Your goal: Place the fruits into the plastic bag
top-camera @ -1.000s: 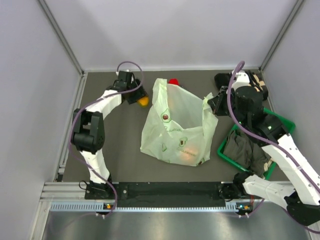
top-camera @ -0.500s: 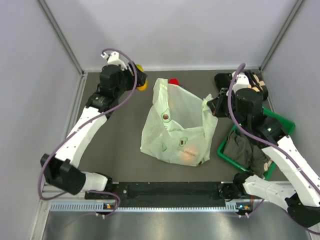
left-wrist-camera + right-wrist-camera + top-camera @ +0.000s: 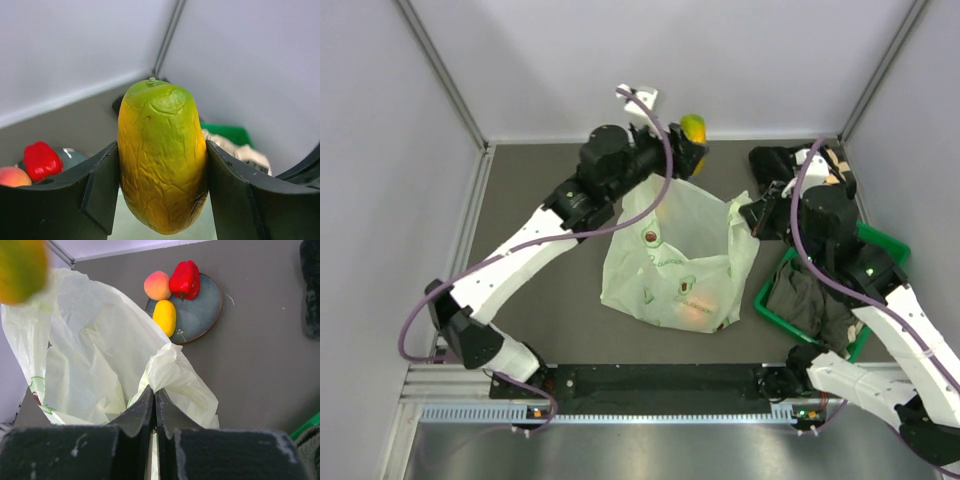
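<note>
From above, the left arm reached across the table (image 3: 540, 200) to the far edge of the plastic bag (image 3: 670, 255), and the left gripper (image 3: 688, 143) held a yellow-green mango (image 3: 693, 127) in the air above that edge. The bag lay spread near the middle of the table, and something orange showed through its near end. The right gripper (image 3: 748, 213) met the bag's right side at a raised fold. A green basket (image 3: 868, 243) with dark clothes (image 3: 810, 295) in it stood on the right, just beside the bag. In the left wrist view, the mango stood upright, green end up and yellow below. It was pressed between the two black fingers (image 3: 100, 187), one against each flank. Behind and lower left sat a red piece (image 3: 41, 160) and a peach-coloured fruit (image 3: 12, 176) by a grey plate (image 3: 71, 158), while the basket's green rim showed at right. In the right wrist view, the jaws stood pressed together with a fold of the bag's pale green plastic pinched between them, and the bag's mouth gaped to the left. Beyond it the plate bore the red piece and a yellow piece (image 3: 165, 317). The peach-coloured fruit was at its rim, touching the red one. The mango was a blur in the upper left corner, above the bag's far edge.
</note>
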Action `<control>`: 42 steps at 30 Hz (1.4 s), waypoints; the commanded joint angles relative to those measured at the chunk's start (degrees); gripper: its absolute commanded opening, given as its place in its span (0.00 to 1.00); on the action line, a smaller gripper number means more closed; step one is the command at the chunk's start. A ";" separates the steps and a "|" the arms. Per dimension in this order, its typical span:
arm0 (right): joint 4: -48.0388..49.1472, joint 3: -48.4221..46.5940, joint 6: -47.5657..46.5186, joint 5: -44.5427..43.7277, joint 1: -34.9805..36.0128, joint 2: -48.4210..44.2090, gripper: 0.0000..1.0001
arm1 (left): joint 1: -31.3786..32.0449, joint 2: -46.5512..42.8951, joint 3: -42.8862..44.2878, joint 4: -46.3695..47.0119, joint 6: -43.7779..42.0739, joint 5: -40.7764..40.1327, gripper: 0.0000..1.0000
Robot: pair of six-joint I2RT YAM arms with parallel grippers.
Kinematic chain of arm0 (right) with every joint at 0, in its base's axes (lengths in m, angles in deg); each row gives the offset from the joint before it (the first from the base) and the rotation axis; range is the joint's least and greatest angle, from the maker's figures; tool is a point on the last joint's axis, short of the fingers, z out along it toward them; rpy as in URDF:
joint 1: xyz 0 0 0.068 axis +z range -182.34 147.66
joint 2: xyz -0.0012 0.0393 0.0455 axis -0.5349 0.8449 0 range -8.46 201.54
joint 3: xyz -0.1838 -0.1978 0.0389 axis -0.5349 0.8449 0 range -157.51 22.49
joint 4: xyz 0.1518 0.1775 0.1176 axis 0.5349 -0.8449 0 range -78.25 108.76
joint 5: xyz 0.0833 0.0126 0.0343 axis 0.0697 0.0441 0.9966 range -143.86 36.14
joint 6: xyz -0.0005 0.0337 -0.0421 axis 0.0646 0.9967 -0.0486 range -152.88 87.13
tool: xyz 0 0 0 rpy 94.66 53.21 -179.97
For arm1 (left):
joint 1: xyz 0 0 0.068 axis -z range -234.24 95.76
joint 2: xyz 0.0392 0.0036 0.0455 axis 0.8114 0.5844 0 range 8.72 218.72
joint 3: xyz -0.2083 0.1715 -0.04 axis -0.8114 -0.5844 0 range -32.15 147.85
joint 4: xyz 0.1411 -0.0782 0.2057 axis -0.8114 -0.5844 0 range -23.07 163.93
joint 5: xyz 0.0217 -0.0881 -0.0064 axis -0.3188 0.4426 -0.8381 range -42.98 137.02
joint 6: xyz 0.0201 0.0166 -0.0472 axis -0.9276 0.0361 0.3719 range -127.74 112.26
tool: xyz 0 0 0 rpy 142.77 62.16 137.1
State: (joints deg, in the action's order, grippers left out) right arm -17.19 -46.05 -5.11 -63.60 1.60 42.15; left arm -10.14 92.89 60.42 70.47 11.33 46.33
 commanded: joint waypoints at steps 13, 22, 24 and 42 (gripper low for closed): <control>2.46 -0.20 0.62 -2.48 -0.45 -2.44 0.00 | 2.39 0.40 -4.67 -13.23 -8.78 12.55 0.10; 2.46 0.77 0.97 -2.39 -0.53 -3.23 0.00 | 3.45 -1.19 -10.57 -21.83 -9.14 13.61 0.11; 2.54 1.38 1.23 -2.57 -0.45 -3.85 0.00 | 3.63 0.30 -10.40 -23.60 -9.66 12.12 0.11; 2.37 3.32 2.20 -3.45 -0.45 -6.49 0.00 | 4.16 16.12 -0.99 -44.35 -6.59 11.14 0.17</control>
State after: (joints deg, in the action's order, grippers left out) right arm -16.53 -42.75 -3.62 -66.27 1.60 36.53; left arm -6.25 109.21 58.83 29.14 3.44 56.62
